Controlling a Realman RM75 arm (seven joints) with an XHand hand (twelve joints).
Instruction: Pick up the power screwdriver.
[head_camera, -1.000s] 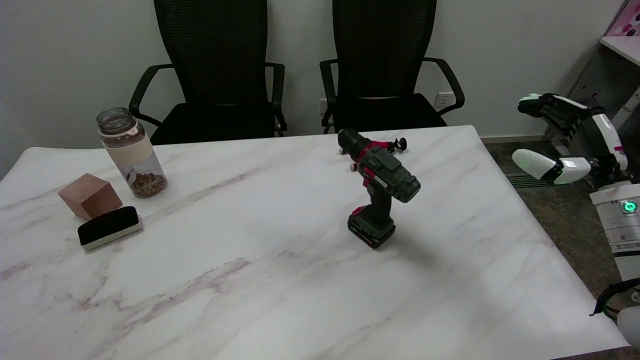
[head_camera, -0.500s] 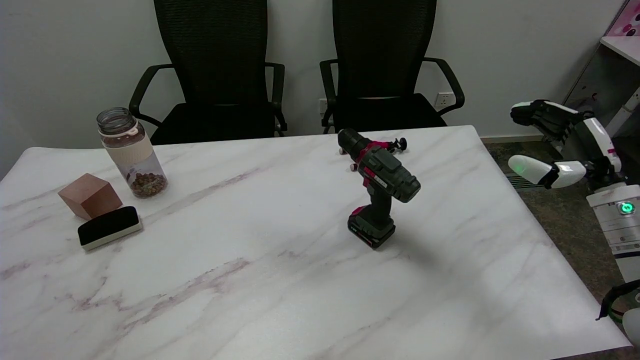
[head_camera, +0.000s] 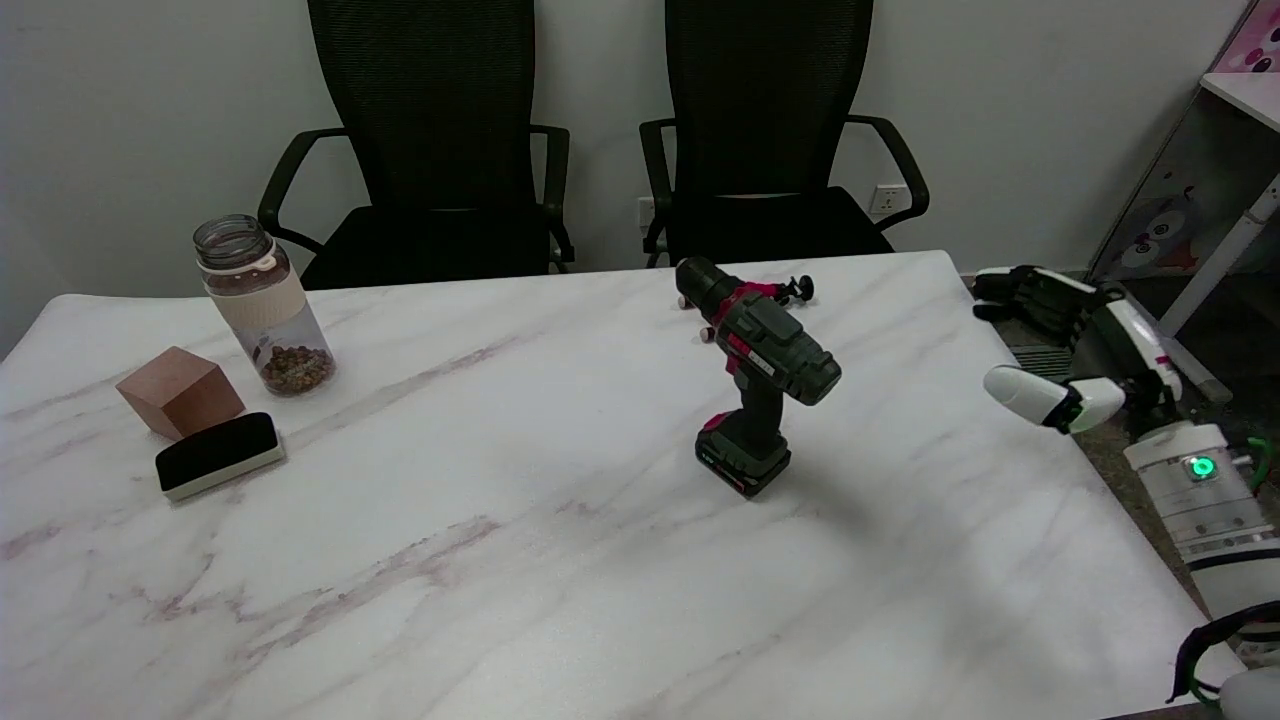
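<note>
Dark green and red power screwdriver (head_camera: 757, 375) stood upright on battery base, white marble-patterned table (head_camera: 500, 560). Black-and-white right hand (head_camera: 1075, 345) hovered at table's right edge, fingers spread, empty.

Table (head_camera: 500, 600): white marble pattern, veined with pinkish grey. Power screwdriver (head_camera: 760, 375): dark green and black, red accents. Jar (head_camera: 262, 305): clear glass, cream band, brown contents. Block (head_camera: 180, 392): reddish brown. Eraser (head_camera: 218, 455): black top, white base. Chairs (head_camera: 430, 150): black. Right hand (head_camera: 1065, 350): black and white.
</note>
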